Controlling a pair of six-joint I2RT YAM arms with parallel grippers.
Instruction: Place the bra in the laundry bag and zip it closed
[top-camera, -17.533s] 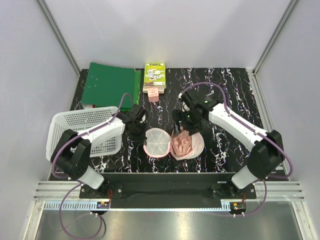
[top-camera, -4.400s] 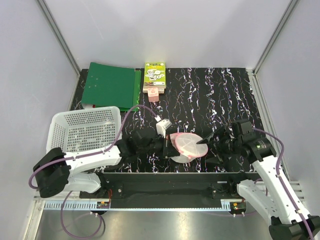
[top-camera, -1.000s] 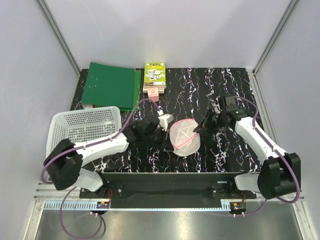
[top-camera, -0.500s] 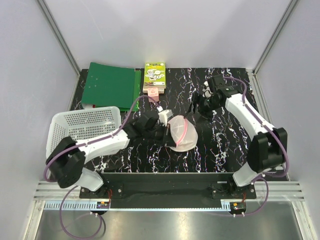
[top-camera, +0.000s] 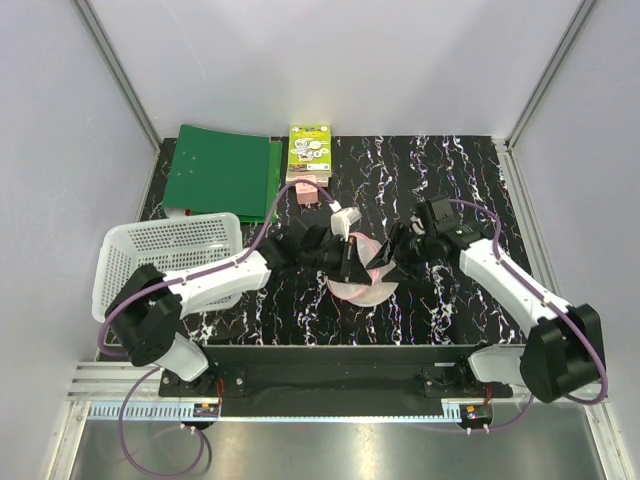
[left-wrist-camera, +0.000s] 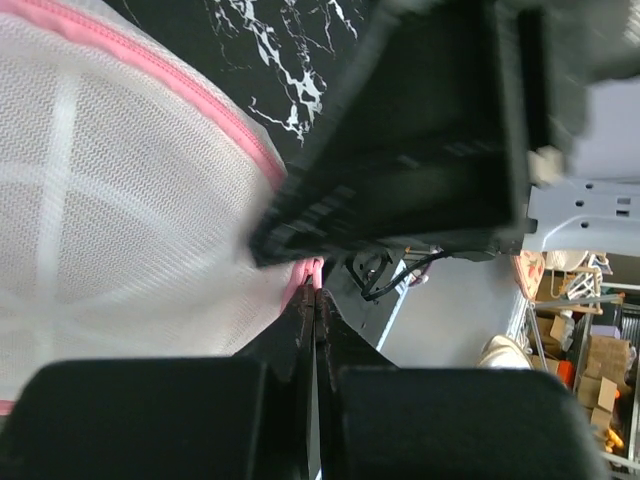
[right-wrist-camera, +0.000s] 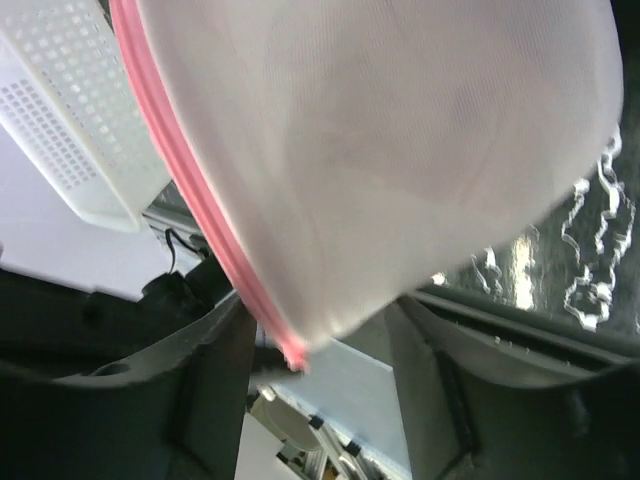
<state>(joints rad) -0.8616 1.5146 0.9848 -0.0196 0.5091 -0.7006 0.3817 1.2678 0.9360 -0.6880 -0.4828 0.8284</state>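
Observation:
The laundry bag (top-camera: 365, 280), white mesh with pink zip edging, is tilted up on its edge near the table's front middle. My left gripper (top-camera: 352, 258) is shut on its pink zip edge (left-wrist-camera: 310, 272), jaws pressed together. The bag's mesh fills the left of the left wrist view (left-wrist-camera: 120, 230). My right gripper (top-camera: 400, 250) is close against the bag's right side, with fingers (right-wrist-camera: 205, 385) about half open. The bag (right-wrist-camera: 400, 140) bulges in front of them and its pink edge (right-wrist-camera: 195, 215) runs down between them. The bra is not in view on its own.
A white lattice basket (top-camera: 170, 265) stands at the left and also shows in the right wrist view (right-wrist-camera: 60, 120). A green folder (top-camera: 220, 170), a green-and-white box (top-camera: 309, 152) and a small pink box (top-camera: 308, 190) lie at the back.
The bag was closed flat, then tipped up on its edge by my left gripper. My right gripper swung away to the back, then came back down against the bag's right side.

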